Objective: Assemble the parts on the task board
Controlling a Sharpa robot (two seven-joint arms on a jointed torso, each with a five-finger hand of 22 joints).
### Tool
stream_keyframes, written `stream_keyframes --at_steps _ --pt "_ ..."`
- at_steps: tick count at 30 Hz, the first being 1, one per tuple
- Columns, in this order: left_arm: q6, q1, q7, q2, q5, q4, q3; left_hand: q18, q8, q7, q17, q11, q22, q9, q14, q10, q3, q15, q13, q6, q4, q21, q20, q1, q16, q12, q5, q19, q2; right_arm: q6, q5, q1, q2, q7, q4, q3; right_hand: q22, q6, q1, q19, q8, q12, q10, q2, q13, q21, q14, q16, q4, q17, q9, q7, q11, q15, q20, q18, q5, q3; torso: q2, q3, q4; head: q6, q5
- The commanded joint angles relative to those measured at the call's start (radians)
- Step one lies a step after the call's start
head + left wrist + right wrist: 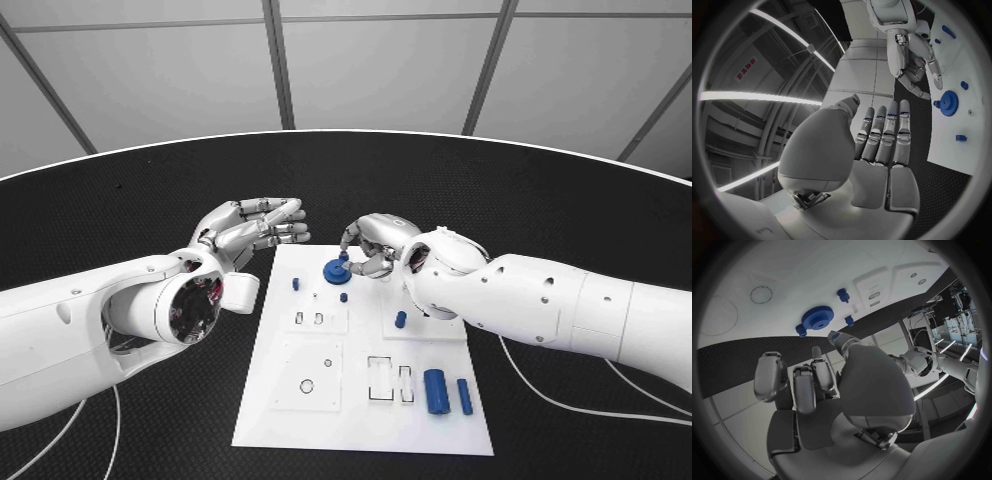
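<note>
The blue gear (336,271) sits at the far end of the white board (361,420), probably seated on its post. The right hand (378,245) hovers just above and beside it, fingers loosely curled and holding nothing, seemingly ready to press or adjust it. The left hand (257,228) waits off the board's edge, fingers straight and together, empty, keeping clear.

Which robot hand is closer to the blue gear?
The right hand is nearer: it hovers right beside the blue gear, fingers curled. The left hand is off the task board, beside its far corner.
</note>
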Motion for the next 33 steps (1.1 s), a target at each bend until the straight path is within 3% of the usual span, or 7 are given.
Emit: stream_keyframes --at_steps 1,8,16,25,29,33 --pt "0.001 0.000 0.000 -0.001 0.000 -0.005 0.000 0.012 -0.004 0.037 0.002 0.006 -0.002 -0.002 -0.009 0.001 -0.002 -0.001 0.000 -0.006 0.001 0.000 0.007 -0.002 -0.007 -0.006 -0.004 -0.001 -0.010 -0.032 0.059 0.000 -0.069 0.030 0.052 0.000 -0.020 -0.012 -0.013 -0.014 -0.010 -0.020 -0.015 -0.002 0.014 -0.020 0.093 -0.004 -0.004 0.216 -0.003 -0.001 0.009 0.006 0.005 -0.004 -0.013 0.004 -0.008 0.0030 -0.0077 0.002 0.003" --pt "0.009 0.000 -0.002 0.004 0.000 -0.022 0.000 0.012 -0.004 0.036 0.002 0.006 -0.002 -0.002 -0.009 0.001 -0.002 -0.001 0.000 -0.006 0.001 0.000 0.007 -0.002 -0.007 -0.006 -0.004 -0.001 -0.009 -0.047 0.227 0.001 -0.249 0.138 0.152 -0.001 -0.088 -0.029 -0.003 -0.059 -0.038 -0.115 -0.096 -0.005 -0.081 -0.091 0.076 -0.030 -0.029 0.151 -0.009 -0.013 -0.002 -0.002 0.002 0.013 -0.063 0.013 -0.027 0.0067 -0.0253 0.008 -0.002" --pt "0.023 -0.001 -0.004 0.019 0.000 -0.044 -0.001 0.012 -0.004 0.036 0.002 0.006 -0.002 -0.002 -0.009 0.001 -0.002 -0.001 0.000 -0.005 0.001 0.000 0.007 -0.001 -0.006 -0.006 -0.004 0.000 -0.009 -0.031 0.317 -0.005 -0.393 0.248 0.155 -0.009 -0.106 -0.028 0.001 -0.071 -0.045 -0.143 -0.116 -0.016 -0.109 -0.114 0.072 -0.039 -0.040 0.135 -0.008 -0.017 -0.005 -0.005 -0.002 0.017 -0.069 0.012 -0.043 0.0147 -0.0379 0.012 -0.017" --pt "0.029 -0.002 -0.005 0.027 0.000 -0.055 -0.001 0.013 -0.004 0.036 0.003 0.005 -0.002 -0.001 -0.008 0.003 -0.001 -0.001 0.000 -0.004 0.001 0.000 0.006 -0.001 -0.006 -0.006 -0.004 0.000 -0.009 -0.024 0.333 -0.026 -0.451 0.278 0.114 -0.014 -0.107 -0.053 -0.004 -0.070 -0.064 -0.150 -0.118 -0.027 -0.116 -0.120 0.072 -0.040 -0.042 0.135 -0.012 -0.017 -0.005 -0.006 -0.004 0.017 -0.064 -0.003 -0.046 0.0204 -0.0391 0.009 -0.028" --pt "0.030 -0.002 -0.005 0.027 0.000 -0.055 -0.001 0.013 -0.004 0.036 0.003 0.005 -0.002 -0.001 -0.008 0.003 -0.001 -0.001 0.000 -0.004 0.001 0.000 0.006 -0.001 -0.006 -0.006 -0.004 0.000 -0.009 -0.014 0.334 -0.029 -0.455 0.276 0.093 -0.017 -0.105 -0.059 -0.004 -0.068 -0.069 -0.150 -0.118 -0.028 -0.117 -0.119 0.073 -0.039 -0.042 0.137 -0.013 -0.015 -0.004 -0.006 -0.004 0.016 -0.063 -0.007 -0.044 0.0161 -0.0359 0.008 -0.034" --pt "0.030 -0.002 -0.005 0.026 0.000 -0.054 -0.001 0.013 -0.004 0.036 0.003 0.005 -0.002 -0.001 -0.008 0.003 -0.001 -0.001 0.000 -0.004 0.001 0.000 0.006 -0.001 -0.006 -0.006 -0.004 0.000 -0.009 -0.006 0.335 -0.037 -0.448 0.273 0.072 -0.021 -0.103 -0.061 -0.003 -0.067 -0.070 -0.148 -0.116 -0.028 -0.115 -0.117 0.074 -0.038 -0.043 0.140 -0.013 -0.015 -0.004 -0.005 -0.004 0.015 -0.062 -0.008 -0.043 0.0160 -0.0363 0.007 -0.034"
